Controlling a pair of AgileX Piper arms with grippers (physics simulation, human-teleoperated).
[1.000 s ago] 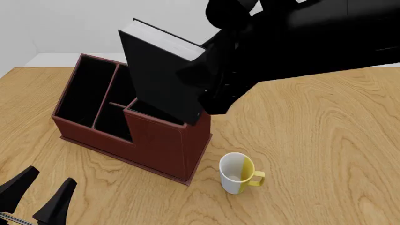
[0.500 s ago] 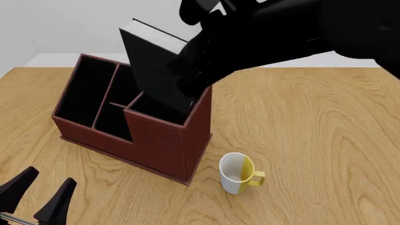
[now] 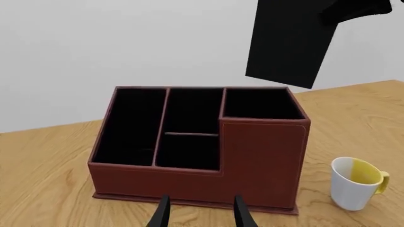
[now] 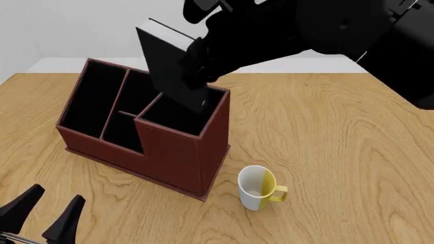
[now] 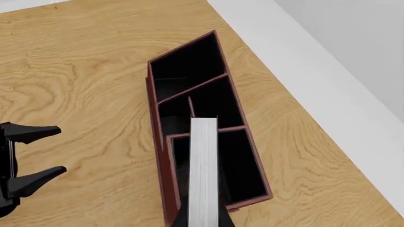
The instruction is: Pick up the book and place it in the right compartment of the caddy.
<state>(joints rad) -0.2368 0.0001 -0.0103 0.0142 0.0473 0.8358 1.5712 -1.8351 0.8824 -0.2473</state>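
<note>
Step in hand: carry and align. The thick black hardcover book with the white page block (image 4: 173, 71) is in the air, tilted, held from above by the right claw (image 5: 203, 222), which pinches it on both covers near the edge closest to the wrist camera. In the left wrist view the book (image 3: 287, 45) hangs clear above the big reddish-brown, black-lined four-cell caddy (image 4: 173, 152), its lower edge not yet below the rim.

Target is the large square right compartment with the tall walls (image 4: 180, 117). In the front view the book's lower corner overlaps that cell's opening. In the right wrist view the page block (image 5: 203, 170) lies over the wall line between the big cell (image 5: 237, 165) and the smaller cells, so alignment looks marginal; I can't tell the exact offset.

Left claw (image 4: 42, 218) idles near the front edge of the wooden tabletop (image 4: 339, 142), fingers spread, holding nothing, well apart from the caddy.

White-and-yellow mug (image 4: 259, 188) stands just beside the caddy's right front corner, not in the way.

Next, as I judge it: square the book up, centre it over the big cell, lower it straight in, then release. Risk: the lower edge catching the divider or the tall wall and tipping the caddy.
</note>
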